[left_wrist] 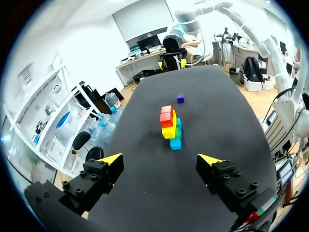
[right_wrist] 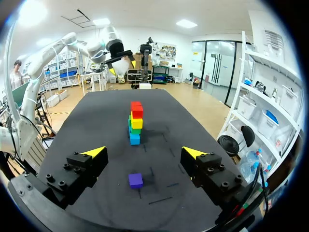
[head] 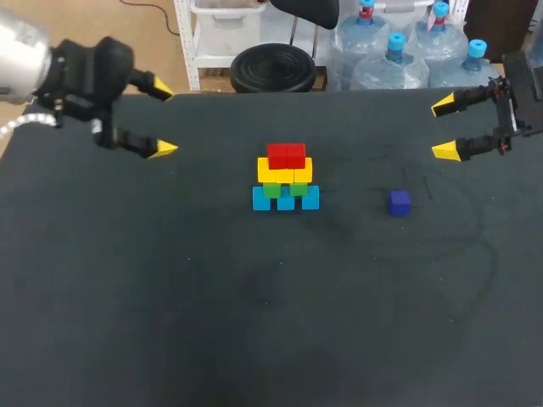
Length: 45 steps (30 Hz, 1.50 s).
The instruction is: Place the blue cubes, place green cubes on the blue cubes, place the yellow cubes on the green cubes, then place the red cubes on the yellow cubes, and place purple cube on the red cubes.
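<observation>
Black tabletop (head: 170,322); only head view shows three light-blue cubes (head: 286,199) abreast; dark purple cube (head: 400,203) right; left gripper (head: 163,119), right gripper (head: 442,129) spread, empty.

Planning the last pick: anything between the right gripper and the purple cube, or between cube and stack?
Nothing visible. The right gripper is open, with only bare table between it and the purple cube. Bare table also separates the cube from the stack, and the red cubes on top are uncovered.

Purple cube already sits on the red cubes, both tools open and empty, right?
No: the purple cube lies on the table, apart from the red cubes, as the head view shows. The left tool and right tool are open and empty.
</observation>
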Available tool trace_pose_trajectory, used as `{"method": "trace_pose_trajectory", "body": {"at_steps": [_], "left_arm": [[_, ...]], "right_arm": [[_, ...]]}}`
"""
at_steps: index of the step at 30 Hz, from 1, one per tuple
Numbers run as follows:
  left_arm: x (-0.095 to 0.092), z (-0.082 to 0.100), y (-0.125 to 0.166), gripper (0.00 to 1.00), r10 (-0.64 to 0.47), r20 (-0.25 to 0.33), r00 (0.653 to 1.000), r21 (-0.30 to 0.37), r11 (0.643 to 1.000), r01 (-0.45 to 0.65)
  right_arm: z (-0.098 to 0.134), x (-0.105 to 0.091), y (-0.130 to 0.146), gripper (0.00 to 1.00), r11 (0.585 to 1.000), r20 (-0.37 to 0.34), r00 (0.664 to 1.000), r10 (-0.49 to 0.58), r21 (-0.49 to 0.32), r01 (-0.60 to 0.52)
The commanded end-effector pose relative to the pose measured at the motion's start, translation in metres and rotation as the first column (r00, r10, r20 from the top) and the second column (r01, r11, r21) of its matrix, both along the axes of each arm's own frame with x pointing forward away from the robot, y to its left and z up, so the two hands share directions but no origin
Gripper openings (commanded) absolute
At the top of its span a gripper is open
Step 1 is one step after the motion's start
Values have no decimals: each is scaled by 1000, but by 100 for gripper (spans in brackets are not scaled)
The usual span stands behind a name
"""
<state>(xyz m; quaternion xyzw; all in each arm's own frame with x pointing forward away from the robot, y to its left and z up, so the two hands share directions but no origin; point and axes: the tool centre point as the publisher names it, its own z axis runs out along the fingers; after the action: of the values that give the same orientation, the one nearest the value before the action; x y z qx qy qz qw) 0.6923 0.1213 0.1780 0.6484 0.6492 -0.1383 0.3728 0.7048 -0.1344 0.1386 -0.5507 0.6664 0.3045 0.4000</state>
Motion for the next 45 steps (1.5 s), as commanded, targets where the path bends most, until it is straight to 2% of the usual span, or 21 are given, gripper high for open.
{"method": "trace_pose_trajectory", "body": {"at_steps": [1,6,8,19,26,32,41,42,43,45], "left_arm": [[-24,5,31,100,14,51,999,-97,995,-9],[-32,-2,46,100,40,44,998,-110,993,-35],[-36,-2,48,100,38,60,997,-106,994,-31],[-36,-2,48,100,38,60,997,-106,994,-31],[-36,-2,48,100,38,60,997,-106,994,-31],[-36,-2,48,100,38,60,997,-106,994,-31],[-36,-2,48,100,38,60,997,-106,994,-31],[-36,-2,48,100,38,60,997,-106,994,-31],[-36,-2,48,100,38,60,997,-106,994,-31],[-36,-2,48,100,38,60,997,-106,994,-31]], "right_arm": [[0,0,0,100,1000,2,1000,0,1,0],[0,0,0,100,1000,2,1000,0,1,0],[0,0,0,100,1000,2,1000,0,1,0],[0,0,0,100,1000,2,1000,0,1,0],[-35,-12,-5,100,990,68,994,87,-118,-79],[-56,-19,0,100,983,66,987,148,-115,-140],[-93,-19,8,100,985,23,989,144,-104,-141],[-96,-18,10,99,985,21,989,145,-102,-143],[-100,-17,11,92,984,20,989,147,-101,-144],[-107,-15,13,100,983,13,988,155,-103,-153]]}}
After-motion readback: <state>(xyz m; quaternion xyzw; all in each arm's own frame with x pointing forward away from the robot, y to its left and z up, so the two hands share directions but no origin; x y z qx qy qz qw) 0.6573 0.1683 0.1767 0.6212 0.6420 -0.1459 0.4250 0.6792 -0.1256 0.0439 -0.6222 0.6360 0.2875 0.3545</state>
